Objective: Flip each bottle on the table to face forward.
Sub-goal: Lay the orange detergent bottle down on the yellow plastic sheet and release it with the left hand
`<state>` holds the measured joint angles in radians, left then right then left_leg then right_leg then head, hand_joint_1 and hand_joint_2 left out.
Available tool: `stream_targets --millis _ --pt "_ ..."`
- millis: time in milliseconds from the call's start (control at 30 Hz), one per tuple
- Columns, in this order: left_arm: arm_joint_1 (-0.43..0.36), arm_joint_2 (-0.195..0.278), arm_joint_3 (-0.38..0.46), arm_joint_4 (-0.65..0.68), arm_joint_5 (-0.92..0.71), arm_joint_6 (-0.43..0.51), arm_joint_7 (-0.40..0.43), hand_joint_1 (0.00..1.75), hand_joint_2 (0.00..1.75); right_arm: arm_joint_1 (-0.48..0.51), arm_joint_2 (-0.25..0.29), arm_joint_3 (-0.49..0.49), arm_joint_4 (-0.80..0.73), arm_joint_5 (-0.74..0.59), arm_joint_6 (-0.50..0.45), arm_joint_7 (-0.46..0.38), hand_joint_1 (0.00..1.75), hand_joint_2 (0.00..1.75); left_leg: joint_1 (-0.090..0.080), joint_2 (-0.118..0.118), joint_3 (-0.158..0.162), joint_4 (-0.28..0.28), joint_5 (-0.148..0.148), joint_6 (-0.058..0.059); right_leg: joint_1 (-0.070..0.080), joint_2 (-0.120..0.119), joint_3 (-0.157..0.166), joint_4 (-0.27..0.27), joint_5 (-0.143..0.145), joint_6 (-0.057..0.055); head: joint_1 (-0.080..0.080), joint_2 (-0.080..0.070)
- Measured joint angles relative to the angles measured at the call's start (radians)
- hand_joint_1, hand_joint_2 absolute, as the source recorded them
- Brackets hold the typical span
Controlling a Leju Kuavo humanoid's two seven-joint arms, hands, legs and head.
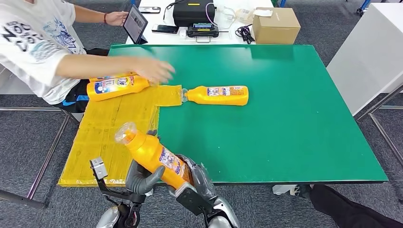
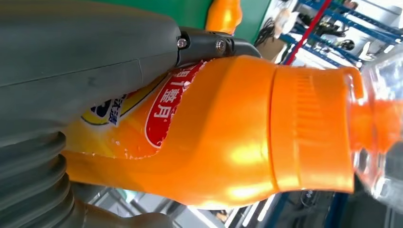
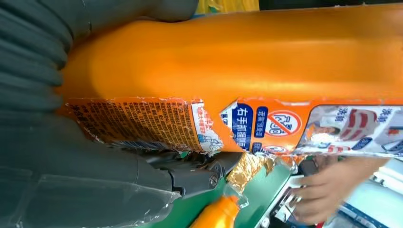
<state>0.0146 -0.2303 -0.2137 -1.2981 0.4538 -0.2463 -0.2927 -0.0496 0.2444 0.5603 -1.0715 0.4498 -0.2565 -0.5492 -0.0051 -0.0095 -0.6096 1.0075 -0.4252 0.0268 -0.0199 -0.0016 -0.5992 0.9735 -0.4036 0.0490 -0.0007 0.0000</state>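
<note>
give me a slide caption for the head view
The right hand holds an orange plastic bottle off the green table while a person's hand reaches in.

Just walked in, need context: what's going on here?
The robot's right hand holds one orange bottle above the table's near edge. A second bottle lies on the green table. A person's hand is near a third bottle at the yellow mat.
</note>
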Motion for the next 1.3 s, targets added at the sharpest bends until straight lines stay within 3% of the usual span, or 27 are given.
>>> stream_targets --millis 333,467,533,667,967,1067,1133,1200,1267,1300 --pt "-0.015 0.023 -0.004 0.061 -0.004 -0.019 -0.006 0.03 1.75 -0.039 0.004 0.050 0.070 0.014 -0.011 -0.053 1.75 1.75 0.000 0.000 0.000 0.000 0.000 0.000 0.000 0.000 0.000 0.000 0.000 0.000 0.000 0.000" --pt "-0.017 0.028 -0.005 0.075 -0.042 -0.008 -0.029 1.40 1.75 -0.045 0.004 0.059 0.080 0.003 -0.011 -0.045 1.75 1.75 0.000 0.000 0.000 0.000 0.000 0.000 0.000 0.000 0.000 0.000 0.000 0.000 0.000 0.000" --pt "-0.017 0.029 -0.005 0.078 -0.058 0.001 -0.035 1.40 1.75 -0.047 0.004 0.063 0.085 -0.001 -0.010 -0.043 1.75 1.75 0.000 0.000 0.000 0.000 0.000 0.000 0.000 0.000 0.000 0.000 0.000 0.000 0.000 0.000" --pt "-0.017 0.032 -0.005 0.078 -0.066 0.007 -0.036 1.75 1.75 -0.052 0.004 0.070 0.093 -0.004 -0.010 -0.041 1.75 1.75 0.000 0.000 0.000 0.000 0.000 0.000 0.000 0.000 0.000 0.000 0.000 0.000 0.000 0.000" --pt "-0.021 0.033 0.004 0.078 -0.062 -0.011 -0.051 1.75 1.75 -0.062 0.004 0.082 0.101 -0.004 -0.007 -0.034 1.71 1.75 0.000 0.000 0.000 0.000 0.000 0.000 0.000 0.000 0.000 0.000 0.000 0.000 0.000 0.000" --pt "-0.020 0.033 0.011 0.078 -0.059 -0.024 -0.055 1.75 1.75 -0.065 0.004 0.083 0.103 -0.002 -0.004 -0.026 1.37 1.75 0.000 0.000 0.000 0.000 0.000 0.000 0.000 0.000 0.000 0.000 0.000 0.000 0.000 0.000" --pt "-0.020 0.033 0.014 0.077 -0.055 -0.031 -0.056 1.75 1.75 -0.067 0.004 0.083 0.105 -0.001 -0.003 -0.021 1.29 1.75 0.000 0.000 0.000 0.000 0.000 0.000 0.000 0.000 0.000 0.000 0.000 0.000 0.000 0.000" --pt "-0.019 0.033 0.015 0.076 -0.054 -0.035 -0.056 1.75 1.75 -0.068 0.005 0.083 0.106 -0.001 -0.003 -0.017 0.65 1.75 0.000 0.000 0.000 0.000 0.000 0.000 0.000 0.000 0.000 0.000 0.000 0.000 0.000 0.000" --pt "-0.020 0.033 0.017 0.075 -0.054 -0.036 -0.056 1.75 1.75 -0.068 0.005 0.083 0.107 -0.001 -0.002 -0.015 0.00 0.87 0.000 0.000 0.000 0.000 0.000 0.000 0.000 0.000 0.000 0.000 0.000 0.000 0.000 0.000" --pt "-0.020 0.033 0.018 0.074 -0.055 -0.036 -0.057 1.75 1.75 -0.068 0.005 0.083 0.108 -0.001 -0.002 -0.012 0.00 0.44 0.000 0.000 0.000 0.000 0.000 0.000 0.000 0.000 0.000 0.000 0.000 0.000 0.000 0.000"
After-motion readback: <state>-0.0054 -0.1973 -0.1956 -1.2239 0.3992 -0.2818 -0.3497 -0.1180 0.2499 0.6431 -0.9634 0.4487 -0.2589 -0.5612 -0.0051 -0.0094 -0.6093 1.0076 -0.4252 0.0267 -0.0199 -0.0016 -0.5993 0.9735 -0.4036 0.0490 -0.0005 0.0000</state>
